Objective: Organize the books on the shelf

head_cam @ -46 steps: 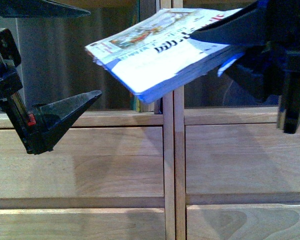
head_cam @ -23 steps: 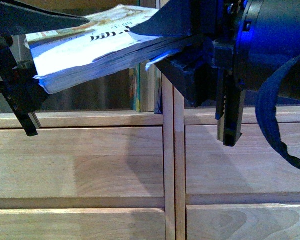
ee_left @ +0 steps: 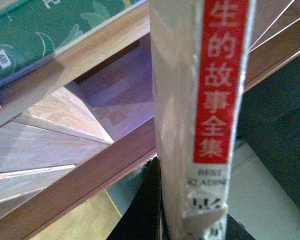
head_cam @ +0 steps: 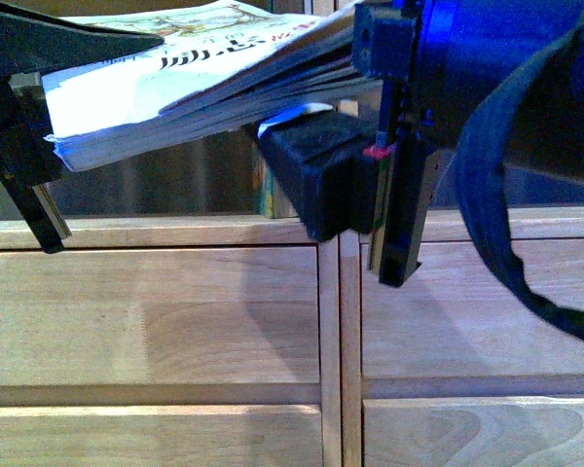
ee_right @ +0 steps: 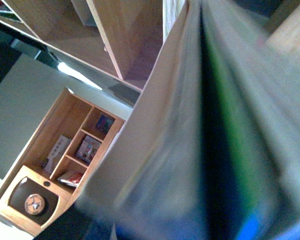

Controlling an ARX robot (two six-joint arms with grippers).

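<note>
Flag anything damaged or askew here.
The thin white-covered paperback is held tilted in front of the light-wood shelf, its pages splaying apart toward the right. In the left wrist view, the white end of its red-and-white spine looks whole, with printed lettering on it.

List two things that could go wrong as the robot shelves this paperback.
1. The paperback fans open at the right pincer, so loose pages may slip or crease.
2. It is held flat in front of the central upright of the shelf; pushed forward like this, it could jam against the wood.
</note>
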